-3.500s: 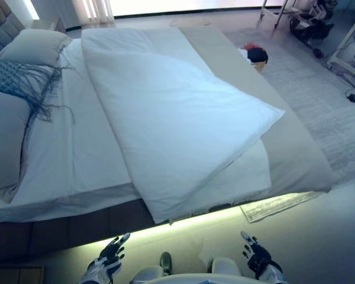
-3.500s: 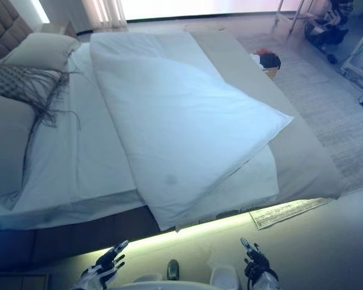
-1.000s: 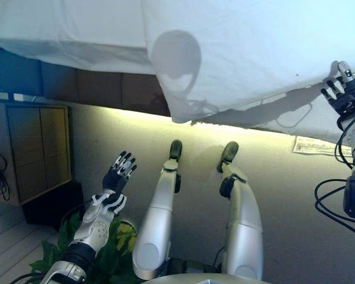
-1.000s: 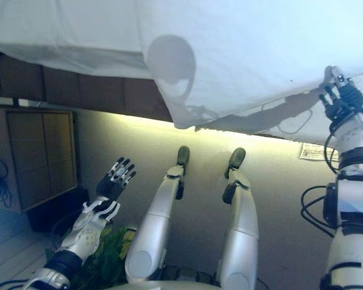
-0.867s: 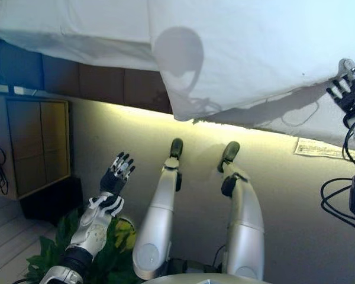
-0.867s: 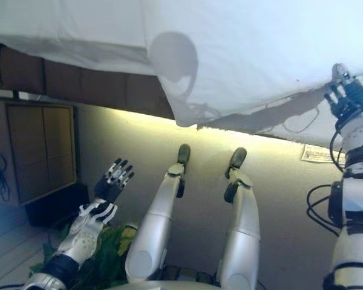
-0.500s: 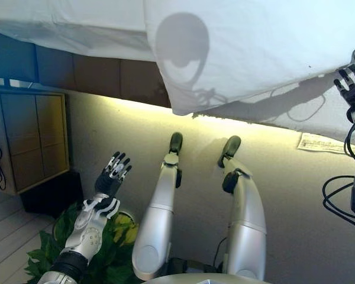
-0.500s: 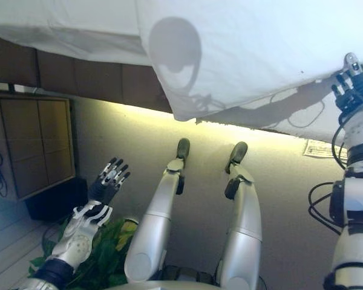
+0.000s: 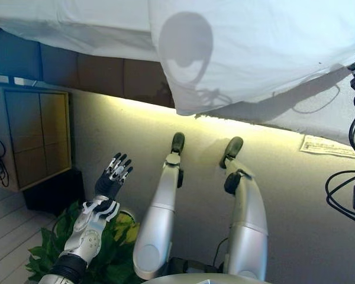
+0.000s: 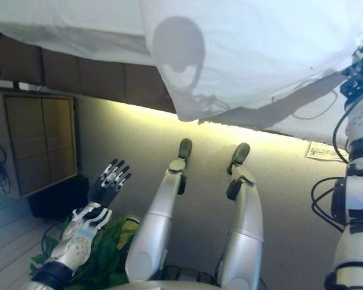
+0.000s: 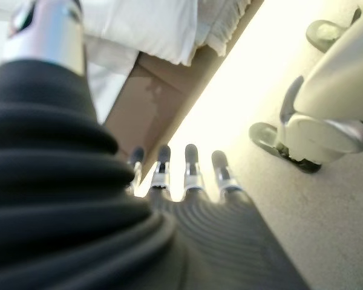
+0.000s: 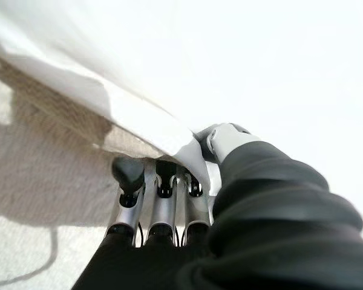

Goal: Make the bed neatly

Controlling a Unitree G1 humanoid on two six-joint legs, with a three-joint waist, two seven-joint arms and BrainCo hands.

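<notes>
right hand [image 10: 358,77] partly under duvet [image 10: 260,54] edge

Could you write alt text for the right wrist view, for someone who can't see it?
The robot's right hand pinches the edge of a white duvet between fingers and thumb, seen from very close. Beige bedding lies beneath it.

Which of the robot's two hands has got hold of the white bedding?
The right hand: its thumb and fingers pinch the edge of the white duvet. The left hand hangs open above the floor, touching nothing.

Silver-grey arms, dark ribbed wrist covers, silver fingers [image 9: 119,167] with dark tips, glossy silver shells
</notes>
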